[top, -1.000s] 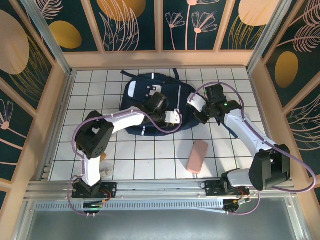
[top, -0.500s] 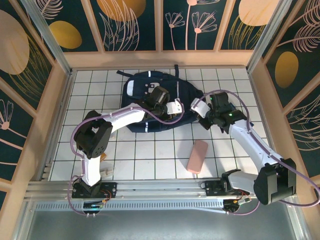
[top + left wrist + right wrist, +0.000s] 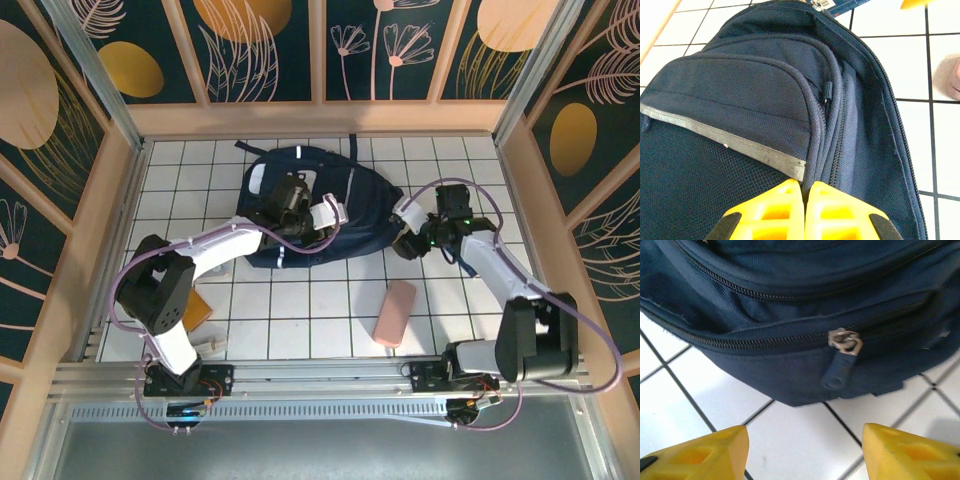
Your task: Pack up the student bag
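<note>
The student bag (image 3: 300,195), dark navy with pale stripes, lies at the back middle of the tiled table. My left gripper (image 3: 335,213) rests on top of it, shut, its yellow fingertips (image 3: 790,200) pinching the piping seam of the bag (image 3: 755,95) just below a grey reflective stripe (image 3: 725,142). My right gripper (image 3: 400,228) is at the bag's right edge, open, with bare tile between its fingers (image 3: 700,455). A metal zipper slider with a navy pull (image 3: 842,357) hangs on the bag's side (image 3: 790,300) a little beyond them, untouched.
A pink oblong case (image 3: 395,312) lies on the tiles in front of the bag, between the arms. An orange flat thing (image 3: 197,307) sits by the left arm's base. Wooden walls (image 3: 120,230) close the table on three sides.
The right gripper opened, let go of the bag and drew back slightly. The left gripper moved up with the pinched fabric, and the bag's shape shifted.
</note>
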You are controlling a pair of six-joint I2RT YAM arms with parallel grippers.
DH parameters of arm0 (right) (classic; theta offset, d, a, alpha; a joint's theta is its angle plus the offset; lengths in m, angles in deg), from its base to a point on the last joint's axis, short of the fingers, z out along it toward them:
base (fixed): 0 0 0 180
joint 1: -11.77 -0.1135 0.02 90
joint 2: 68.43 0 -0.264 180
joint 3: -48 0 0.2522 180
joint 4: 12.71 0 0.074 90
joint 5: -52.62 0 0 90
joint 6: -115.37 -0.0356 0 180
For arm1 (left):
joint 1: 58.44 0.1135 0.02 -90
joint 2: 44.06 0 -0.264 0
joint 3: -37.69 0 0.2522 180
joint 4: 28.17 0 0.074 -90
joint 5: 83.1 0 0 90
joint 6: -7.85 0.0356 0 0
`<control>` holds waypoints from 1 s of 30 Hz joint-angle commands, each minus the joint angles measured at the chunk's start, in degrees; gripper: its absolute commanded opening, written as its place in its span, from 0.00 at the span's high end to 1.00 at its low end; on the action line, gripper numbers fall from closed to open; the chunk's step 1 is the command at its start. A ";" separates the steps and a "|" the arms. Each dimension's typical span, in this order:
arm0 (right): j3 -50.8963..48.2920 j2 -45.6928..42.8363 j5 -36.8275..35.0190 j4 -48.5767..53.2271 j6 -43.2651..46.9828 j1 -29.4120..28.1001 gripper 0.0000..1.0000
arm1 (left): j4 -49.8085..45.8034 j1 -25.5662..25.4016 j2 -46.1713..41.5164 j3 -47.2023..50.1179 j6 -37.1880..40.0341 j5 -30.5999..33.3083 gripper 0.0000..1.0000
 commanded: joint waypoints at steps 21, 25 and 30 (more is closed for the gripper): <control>-6.67 0.58 13.59 -7.82 19.00 8.73 0.41 | 10.87 2.01 -5.79 4.17 -4.70 -9.39 1.00; -6.92 0.33 15.34 -10.55 19.78 9.68 0.41 | 12.16 2.03 -6.35 5.25 -4.39 -10.33 1.00; -6.06 2.25 16.03 -11.90 21.38 10.63 0.40 | 12.63 2.05 -6.84 5.84 -4.55 -10.67 1.00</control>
